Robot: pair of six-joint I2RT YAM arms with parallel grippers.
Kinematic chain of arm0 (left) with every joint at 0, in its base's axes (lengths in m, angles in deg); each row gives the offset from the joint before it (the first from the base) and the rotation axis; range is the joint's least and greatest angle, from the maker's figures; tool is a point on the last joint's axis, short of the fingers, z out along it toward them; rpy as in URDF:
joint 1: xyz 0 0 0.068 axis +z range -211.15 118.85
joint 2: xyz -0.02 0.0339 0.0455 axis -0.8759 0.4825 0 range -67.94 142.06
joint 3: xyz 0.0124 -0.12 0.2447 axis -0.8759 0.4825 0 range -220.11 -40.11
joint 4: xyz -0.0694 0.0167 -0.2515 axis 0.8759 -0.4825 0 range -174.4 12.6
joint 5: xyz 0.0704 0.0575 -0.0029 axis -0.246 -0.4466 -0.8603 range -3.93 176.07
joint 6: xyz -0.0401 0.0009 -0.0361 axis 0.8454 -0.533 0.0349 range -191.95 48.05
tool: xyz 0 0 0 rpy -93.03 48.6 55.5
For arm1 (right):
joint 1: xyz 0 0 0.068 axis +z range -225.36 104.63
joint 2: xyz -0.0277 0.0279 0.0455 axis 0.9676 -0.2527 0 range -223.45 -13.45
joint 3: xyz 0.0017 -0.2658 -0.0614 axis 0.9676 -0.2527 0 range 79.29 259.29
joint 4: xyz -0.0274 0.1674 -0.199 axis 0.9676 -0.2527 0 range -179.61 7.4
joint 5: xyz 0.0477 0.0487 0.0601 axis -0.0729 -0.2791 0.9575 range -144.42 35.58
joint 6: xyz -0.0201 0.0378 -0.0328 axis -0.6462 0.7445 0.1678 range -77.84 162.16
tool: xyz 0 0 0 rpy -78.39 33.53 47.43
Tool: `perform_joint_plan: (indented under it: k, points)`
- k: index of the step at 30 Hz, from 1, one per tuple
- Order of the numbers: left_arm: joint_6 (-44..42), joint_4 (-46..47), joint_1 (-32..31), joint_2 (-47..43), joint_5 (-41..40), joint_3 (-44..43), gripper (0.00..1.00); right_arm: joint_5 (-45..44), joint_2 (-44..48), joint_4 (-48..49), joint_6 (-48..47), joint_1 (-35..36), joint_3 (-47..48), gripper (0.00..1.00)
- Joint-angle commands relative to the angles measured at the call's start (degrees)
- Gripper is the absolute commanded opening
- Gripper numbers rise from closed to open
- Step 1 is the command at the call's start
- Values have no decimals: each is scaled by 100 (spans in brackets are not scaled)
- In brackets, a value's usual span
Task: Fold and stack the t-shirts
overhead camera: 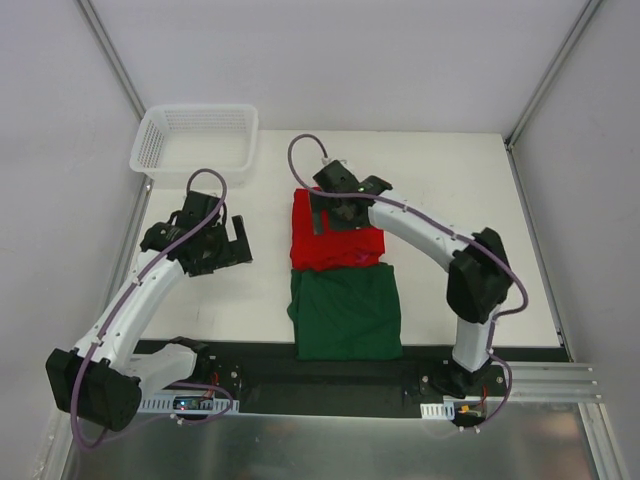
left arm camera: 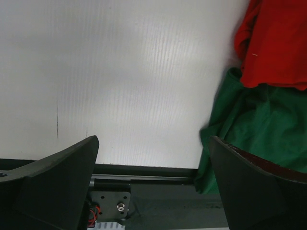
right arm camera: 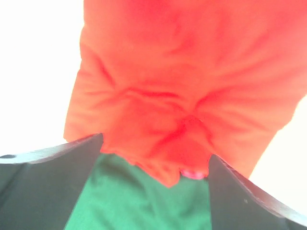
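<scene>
My right gripper point(overhead camera: 333, 213) stands wide open over the far part of the red t-shirt point(overhead camera: 336, 246), its fingers pointing back toward the near side. In the right wrist view its two dark fingers point(right arm camera: 53, 182) frame the shirt's near hem. The cloth shows in the gap between them and is not pinched. The fingertips do not touch the fabric but hang well above it.

My left gripper point(overhead camera: 236, 241) is also spread wide, over bare table point(overhead camera: 450, 200) to the left of the shirts and apart from them. Through its wrist camera I see white tabletop between its fingers point(left arm camera: 57, 182), with both shirts off at the right edge.

The red t-shirt lies as a rumpled, roughly square bundle near the middle of the table. The green t-shirt point(overhead camera: 346, 311) lies flat just on its near side. The red hem laps over the green's far edge, so the two touch. The green shirt's near edge reaches the black strip point(overhead camera: 330, 385) along the near side where the arm bases are bolted.

A white mesh basket point(overhead camera: 195, 140) sits at the far left corner, well apart from both shirts.
</scene>
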Motion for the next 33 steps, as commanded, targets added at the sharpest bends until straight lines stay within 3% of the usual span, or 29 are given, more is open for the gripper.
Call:
perform_joint_plan:
  k: [1,3,8,12,18,23,27,33]
  points:
    - [51,-34,-183,244,48,-428,99,-317,1532,-457,-427,-422,64,96]
    - [78,54,-236,436,345,-437,99,198,1912,-492,-462,-999,-262,96]
    - [157,895,-236,631,1278,89,99,667,3457,-414,-787,-2048,-2252,96]
    - [201,1582,-228,456,1902,783,99,2096,4337,-62,-796,-2725,-3776,96]
    - [526,2812,-219,61,3360,1759,99,3557,5147,1010,-305,-2805,-5507,96]
    - [543,3200,-219,-791,4036,2278,99,4208,5860,1396,-260,-2901,-6230,96]
    - [982,3596,-227,-986,4511,2621,99,4297,6010,1555,-330,-3033,-6609,96]
    - [1203,3702,-245,-1004,4153,3078,99,4447,5809,2047,-392,-3104,-7083,96]
